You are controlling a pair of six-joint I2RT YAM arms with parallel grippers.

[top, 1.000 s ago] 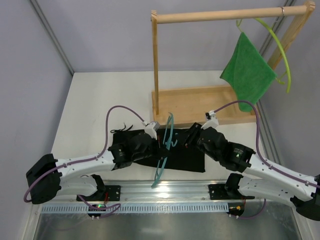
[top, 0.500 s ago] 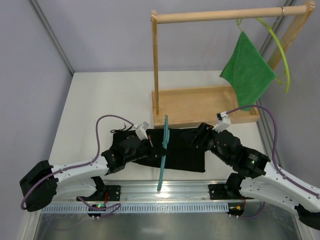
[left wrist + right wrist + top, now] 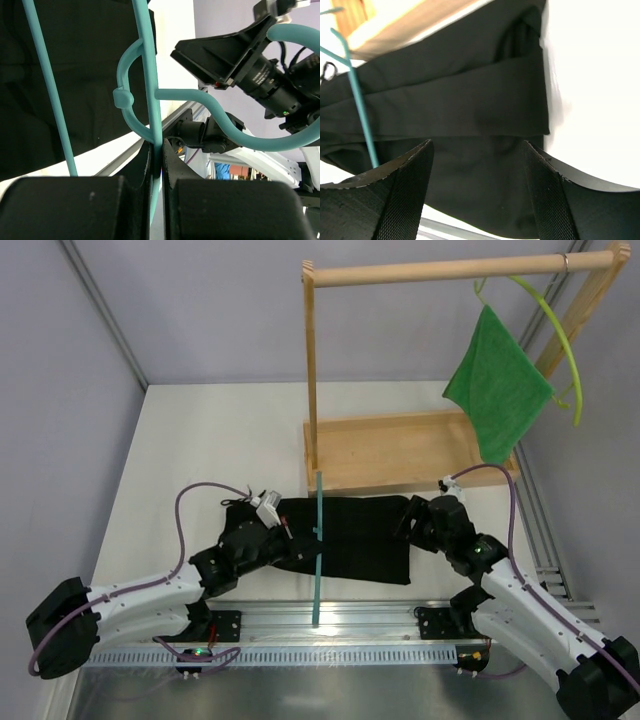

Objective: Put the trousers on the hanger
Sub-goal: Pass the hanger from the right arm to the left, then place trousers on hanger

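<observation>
The black trousers (image 3: 360, 535) lie folded flat on the white table, near the front edge. My left gripper (image 3: 305, 540) is shut on the teal hanger (image 3: 318, 540), which stands edge-on above the trousers' middle. In the left wrist view the hanger (image 3: 150, 85) runs up from between my closed fingers (image 3: 140, 170), hook curving right. My right gripper (image 3: 412, 522) hovers open over the trousers' right end; its wrist view shows the folded trousers (image 3: 470, 115) between wide-apart fingertips (image 3: 415, 170), nothing held.
A wooden rack (image 3: 400, 445) stands behind the trousers, its post (image 3: 311, 370) close to the hanger. A green cloth (image 3: 497, 380) hangs on a yellow-green hanger (image 3: 560, 340) from the top rail. The metal rail (image 3: 330, 625) runs along the table's front.
My right gripper opened wider and came down over the trousers' right end. My left gripper swung the hanger upright and shifted left.
</observation>
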